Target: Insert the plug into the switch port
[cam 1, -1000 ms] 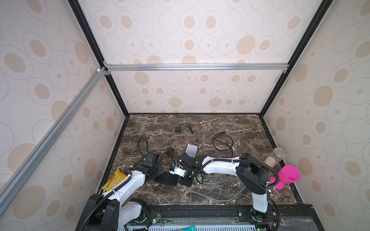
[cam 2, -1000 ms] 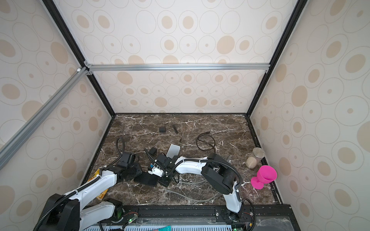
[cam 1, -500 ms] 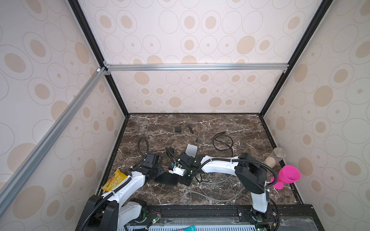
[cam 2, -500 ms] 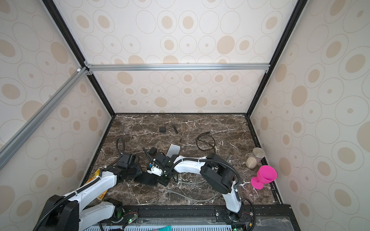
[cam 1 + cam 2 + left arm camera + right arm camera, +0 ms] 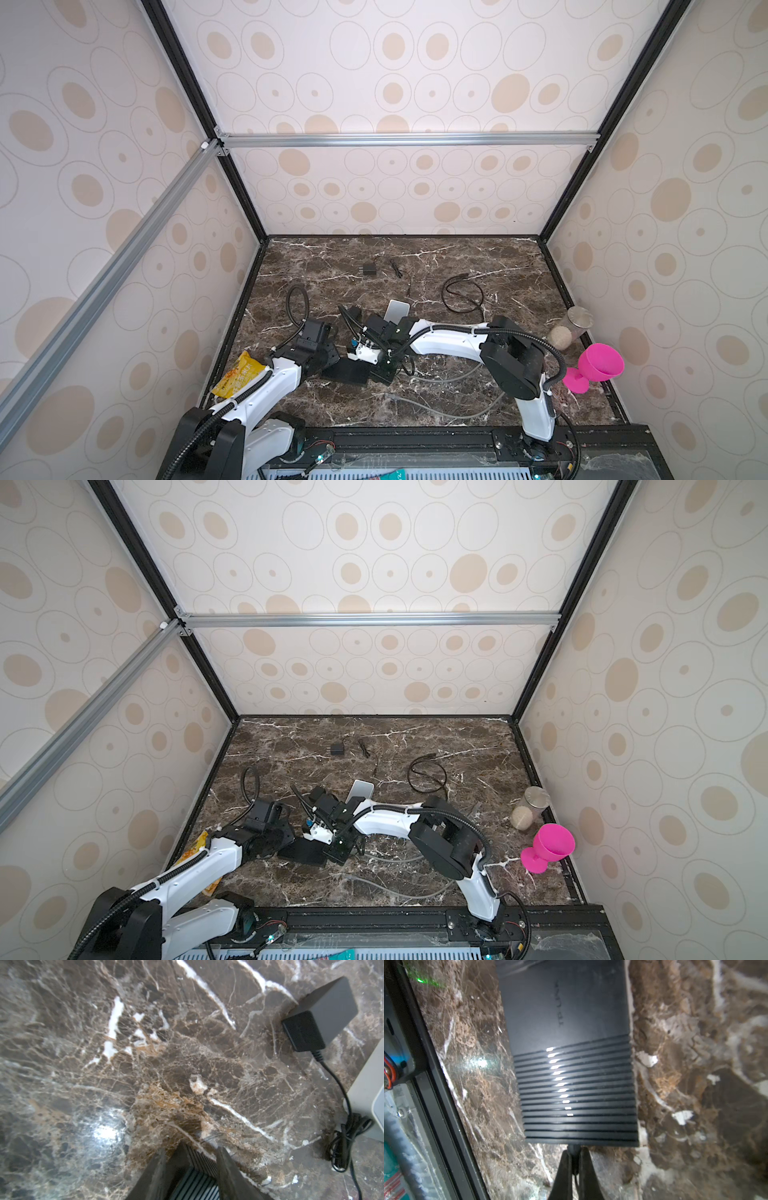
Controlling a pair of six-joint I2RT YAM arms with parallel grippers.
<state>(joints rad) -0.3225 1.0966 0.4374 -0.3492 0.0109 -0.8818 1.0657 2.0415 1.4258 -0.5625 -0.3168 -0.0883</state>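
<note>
1. Top views: the flat black switch [image 5: 349,371] sits on the glossy brown veined marble table [image 5: 457,257], front-left, between both arms.
2. Left wrist: the left gripper [image 5: 193,1153] is clamped across the switch's ribbed end.
3. Right wrist: the right gripper [image 5: 574,1155] is pinched tight on the slim dark plug [image 5: 572,1148], whose tip touches the switch's grooved edge.

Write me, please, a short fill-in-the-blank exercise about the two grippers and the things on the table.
1. The left gripper clamps the ribbed black ___.
2. The right gripper is shut on the ___, at that box's edge.
3. The cup is ___.
4. In both top views it stands far to the ___ of both grippers.
Missing words: switch; plug; pink; right.
</note>
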